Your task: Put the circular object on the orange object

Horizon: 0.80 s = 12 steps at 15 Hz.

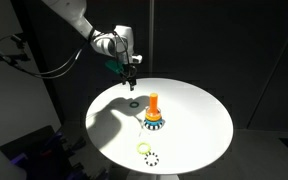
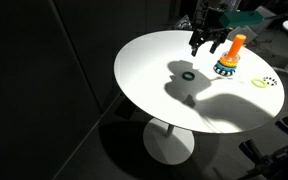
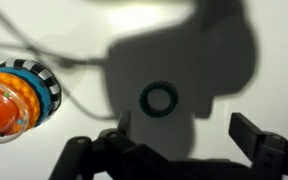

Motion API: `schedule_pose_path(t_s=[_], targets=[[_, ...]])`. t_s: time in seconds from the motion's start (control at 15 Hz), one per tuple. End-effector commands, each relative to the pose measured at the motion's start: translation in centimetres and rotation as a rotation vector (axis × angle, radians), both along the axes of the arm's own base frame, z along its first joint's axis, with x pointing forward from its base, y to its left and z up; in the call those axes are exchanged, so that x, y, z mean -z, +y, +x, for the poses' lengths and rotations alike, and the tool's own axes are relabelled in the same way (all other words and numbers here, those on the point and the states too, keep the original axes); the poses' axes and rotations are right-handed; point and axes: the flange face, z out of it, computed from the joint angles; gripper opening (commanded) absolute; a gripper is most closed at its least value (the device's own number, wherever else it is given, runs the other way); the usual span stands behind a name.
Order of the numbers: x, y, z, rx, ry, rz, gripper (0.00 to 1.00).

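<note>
One thin dark green ring lies flat on the desk, peg at nine o'clock; gripper spread wide, empty.

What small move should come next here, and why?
Probably lower the hand straight down over the dark green ring. The hand is open and empty, the ring lies flat on the table just ahead of its fingers in the wrist view, apart from the orange peg.
</note>
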Motion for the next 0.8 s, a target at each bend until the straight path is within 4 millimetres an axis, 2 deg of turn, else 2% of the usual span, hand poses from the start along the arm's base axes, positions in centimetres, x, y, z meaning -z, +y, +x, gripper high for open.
schedule_pose_path(t_s=[0.0, 0.33, 0.73], targets=[[1.5, -0.5, 1.6, 0.011, 0.001, -0.038, 1.00], [4.1, -1.2, 2.6, 0.014, 0.014, -0.078, 1.00], [7.3, -0.6, 3.0, 0.019, 0.011, -0.099, 1.00]])
